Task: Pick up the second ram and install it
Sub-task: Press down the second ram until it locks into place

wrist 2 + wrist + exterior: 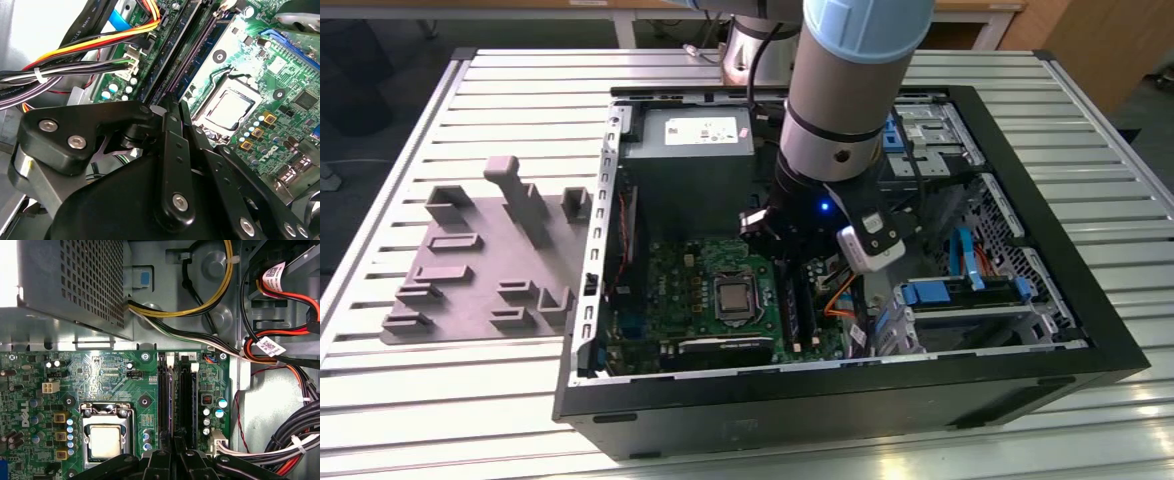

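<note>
A Universal Robots arm [854,90] reaches down from above into an open computer case [1067,340] that lies on its side on a slatted metal worktop [494,400]. A grey moulded tray [480,270] with raised blocks lies on the worktop at the exterior view's left, just beside the case. Inside, the green motherboard [110,375] fills the floor of the case, with the silver-topped processor [105,440] in its socket and the perforated power supply [75,280] next to the board. The black claw [172,107] hangs low over one end of the two long black memory slots [164,395], which run side by side just beside the processor. The second ram [172,50], a dark blue-green stick with small black chips, stands on edge along the slot farther from the processor, and one end runs in under the claw's tip. The slot nearer the processor shows a purple sheen along its length. The claw's tip sits so tight against the slots that I cannot tell whether it is pinching the stick, pressed together or merely resting over it. Bundles of yellow, orange, red and black cables [280,440] pass close beside the slots on the side away from the processor.
</note>
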Controlling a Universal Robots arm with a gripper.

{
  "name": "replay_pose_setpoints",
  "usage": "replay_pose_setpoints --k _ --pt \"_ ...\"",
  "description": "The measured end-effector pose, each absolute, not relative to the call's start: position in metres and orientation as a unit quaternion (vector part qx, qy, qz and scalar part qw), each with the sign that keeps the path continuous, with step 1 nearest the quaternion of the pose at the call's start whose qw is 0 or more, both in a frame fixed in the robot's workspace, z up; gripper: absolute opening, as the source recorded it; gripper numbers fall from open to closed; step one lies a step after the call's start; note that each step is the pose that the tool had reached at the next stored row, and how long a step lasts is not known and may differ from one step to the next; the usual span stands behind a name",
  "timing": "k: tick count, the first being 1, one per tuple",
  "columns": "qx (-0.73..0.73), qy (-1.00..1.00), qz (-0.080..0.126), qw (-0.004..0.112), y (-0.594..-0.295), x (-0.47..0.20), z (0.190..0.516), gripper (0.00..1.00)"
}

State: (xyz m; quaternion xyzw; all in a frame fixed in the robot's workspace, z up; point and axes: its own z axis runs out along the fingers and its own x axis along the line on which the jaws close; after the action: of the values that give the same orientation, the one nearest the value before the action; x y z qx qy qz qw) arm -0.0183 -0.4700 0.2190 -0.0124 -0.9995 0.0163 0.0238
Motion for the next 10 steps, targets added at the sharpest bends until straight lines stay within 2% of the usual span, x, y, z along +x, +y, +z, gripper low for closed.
replay_pose_setpoints --k 10 --pt "-0.012 -1.000 0.016 0.024 -0.4695 -0.0182 0.2203 0.14"
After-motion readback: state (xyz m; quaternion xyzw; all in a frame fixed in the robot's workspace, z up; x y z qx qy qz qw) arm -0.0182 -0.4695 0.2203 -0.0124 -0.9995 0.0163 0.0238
